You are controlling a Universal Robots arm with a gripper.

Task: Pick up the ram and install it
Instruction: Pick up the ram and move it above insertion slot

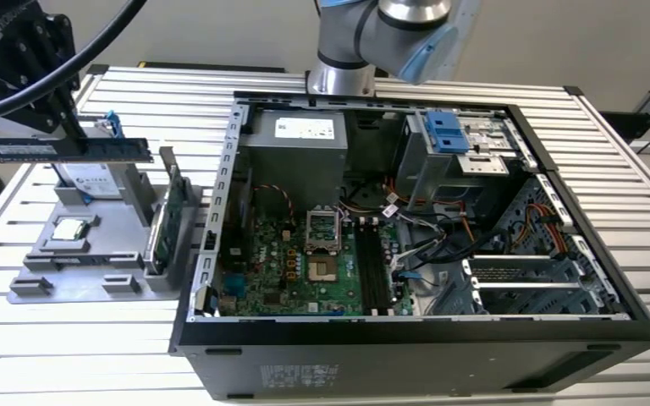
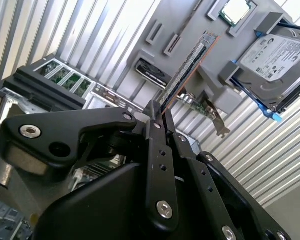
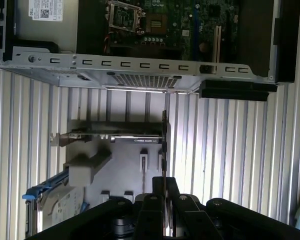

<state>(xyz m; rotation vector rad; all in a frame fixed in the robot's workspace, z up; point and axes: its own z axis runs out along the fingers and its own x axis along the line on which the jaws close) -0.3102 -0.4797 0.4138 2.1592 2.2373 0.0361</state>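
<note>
The ram, a long dark blue stick, hangs level in the air above the grey parts holder on the exterior view's left. My gripper is shut on it from above, gripping near its middle. In both wrist views I see the ram edge-on, reaching out from between the black fingers. The open computer case lies to the exterior view's right of the ram, with the motherboard and its black slots inside.
On the holder lie a silver hard drive with blue bracket, a processor and a green card standing on edge. Cables and drive cages crowd the case's right half. The table is slatted metal.
</note>
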